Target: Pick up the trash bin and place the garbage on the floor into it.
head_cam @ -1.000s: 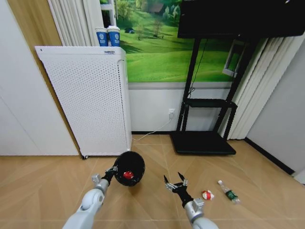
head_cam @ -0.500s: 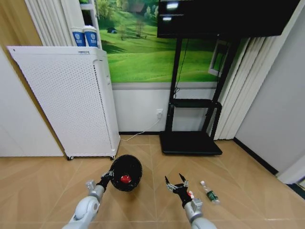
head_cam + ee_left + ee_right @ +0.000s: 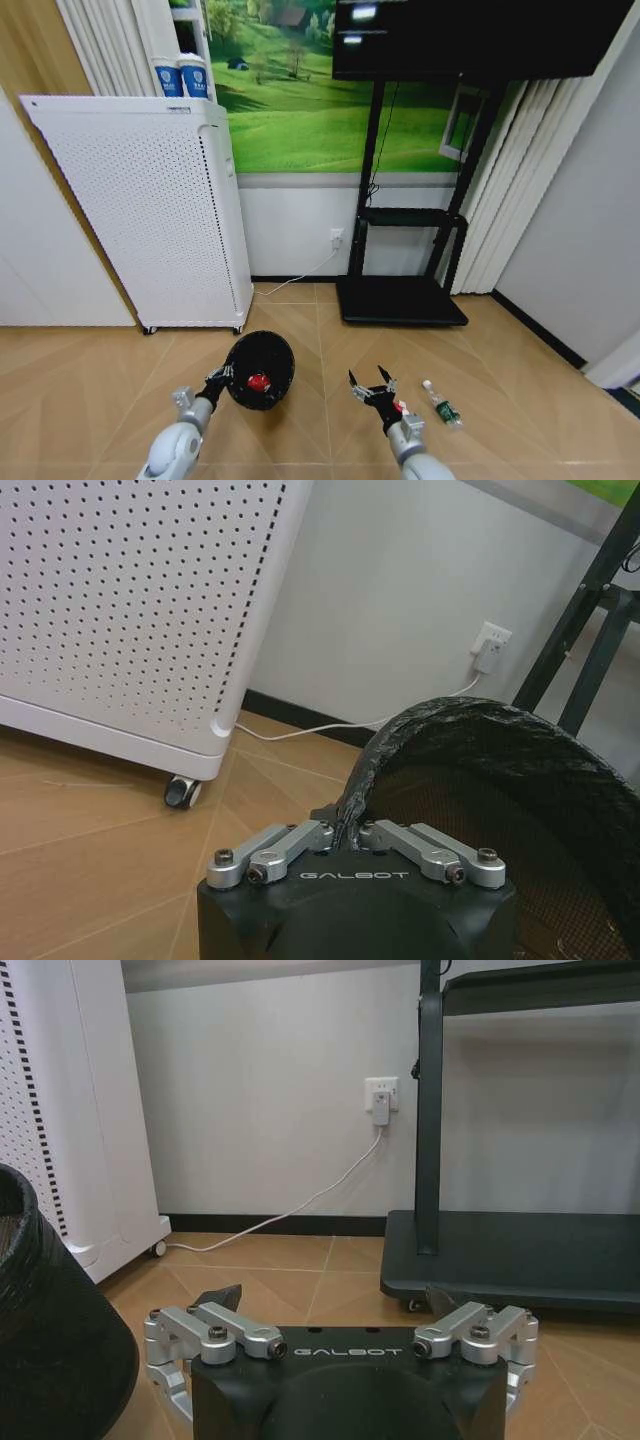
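trash bin [image 3: 261, 369] | your left gripper [image 3: 216, 379] still pinches its rim, red wad [image 3: 257, 381] inside | view barely shifted lately | right gripper [image 3: 372, 383] spread wide over red-and-white wad [image 3: 402, 407], bottle [image 3: 439, 403] next

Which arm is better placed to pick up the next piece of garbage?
Right. The right gripper is open beside the red-and-white wad and bottle; the left gripper is shut on the bin.

Right tool [image 3: 334, 1308] spread, beside trash bin [image 3: 50, 1330]
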